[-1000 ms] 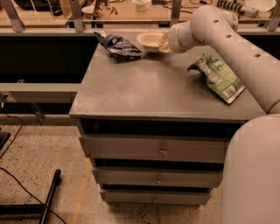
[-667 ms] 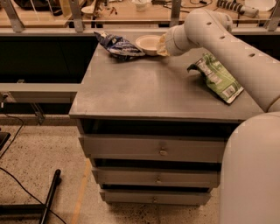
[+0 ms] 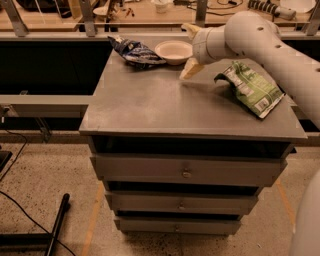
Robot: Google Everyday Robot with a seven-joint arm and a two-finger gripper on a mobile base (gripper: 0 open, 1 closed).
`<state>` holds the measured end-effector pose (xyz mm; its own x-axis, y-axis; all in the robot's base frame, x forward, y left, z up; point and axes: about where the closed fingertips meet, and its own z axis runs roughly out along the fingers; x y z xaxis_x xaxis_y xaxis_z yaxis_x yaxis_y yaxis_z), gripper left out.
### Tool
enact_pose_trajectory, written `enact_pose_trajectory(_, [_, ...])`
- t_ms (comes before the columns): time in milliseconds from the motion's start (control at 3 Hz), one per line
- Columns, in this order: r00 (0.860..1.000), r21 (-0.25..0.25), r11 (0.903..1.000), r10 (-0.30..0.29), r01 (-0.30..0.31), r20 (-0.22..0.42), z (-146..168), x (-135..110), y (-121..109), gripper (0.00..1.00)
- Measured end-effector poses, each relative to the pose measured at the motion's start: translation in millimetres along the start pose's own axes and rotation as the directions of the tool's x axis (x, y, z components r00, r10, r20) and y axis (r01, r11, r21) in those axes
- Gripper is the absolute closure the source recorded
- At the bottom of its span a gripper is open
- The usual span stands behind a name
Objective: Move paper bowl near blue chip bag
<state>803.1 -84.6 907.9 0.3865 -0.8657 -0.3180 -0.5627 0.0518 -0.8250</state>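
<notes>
We judge task done: paper bowl (image 3: 172,51) sits beside blue chip bag (image 3: 135,51), end effector (image 3: 188,50) wide, empty, alongside bowl.

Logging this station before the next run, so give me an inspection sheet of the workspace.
Surface: grey cabinet top, drawers below.
Job's things: paper bowl upright at the back edge, close beside the blue chip bag, on its right.
Clutter: green chip bag at right.
Grippers: gripper right of the bowl, fingers open, holding nothing.
Cables: black cable on the floor, left.
Surroundings: cluttered wooden bench behind.
</notes>
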Motion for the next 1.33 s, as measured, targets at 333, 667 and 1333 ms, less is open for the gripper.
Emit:
enact_pose_trajectory(333, [0.997, 0.080, 0.9954, 0.047, -0.053, 0.065, -39, -11, -22, 0.04])
enact_pose_trajectory(667, [0.994, 0.138, 0.9857, 0.088, -0.097, 0.068, -72, -7, -36, 0.00])
enact_pose_trajectory(1333, [0.981, 0.214, 0.9577, 0.184, -0.192, 0.058, -111, 24, -39, 0.00])
